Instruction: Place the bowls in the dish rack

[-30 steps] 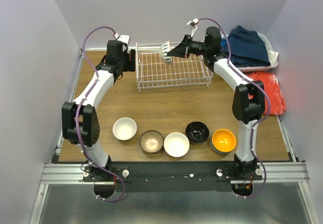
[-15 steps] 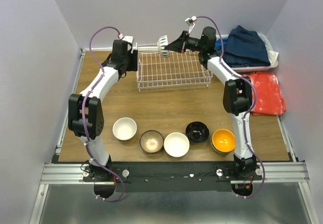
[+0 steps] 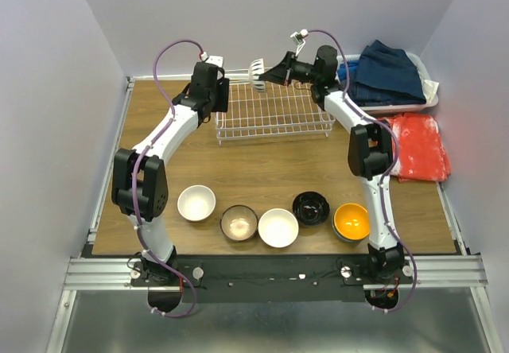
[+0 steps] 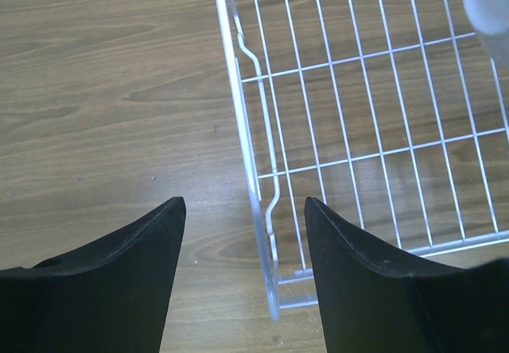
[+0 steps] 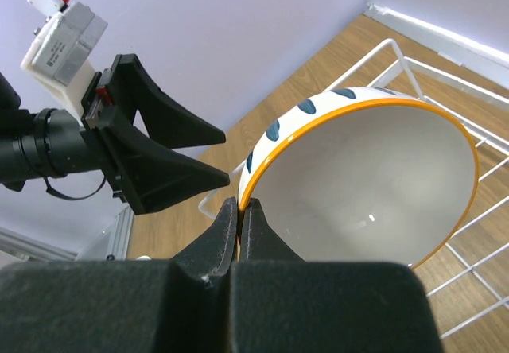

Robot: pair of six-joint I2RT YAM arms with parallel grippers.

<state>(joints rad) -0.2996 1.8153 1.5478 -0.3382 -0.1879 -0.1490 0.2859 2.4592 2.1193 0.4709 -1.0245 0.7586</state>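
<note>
Over dish rack (image 3: 274, 114) far corner | right pincer (image 5: 240, 210) clamped on rim of orange-edged bowl (image 5: 374, 186) | left pincer (image 4: 244, 206) apart above rack's left wall

bright, even light; soft shadows.

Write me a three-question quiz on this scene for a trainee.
1. True or false: the right gripper pinches the rim of a bowl.
2. The rack holds: A) nothing, B) two bowls, C) five bowls.
3. Count the row of bowls near the arm bases.
Key: 1 true; 2 A; 3 five.
</note>
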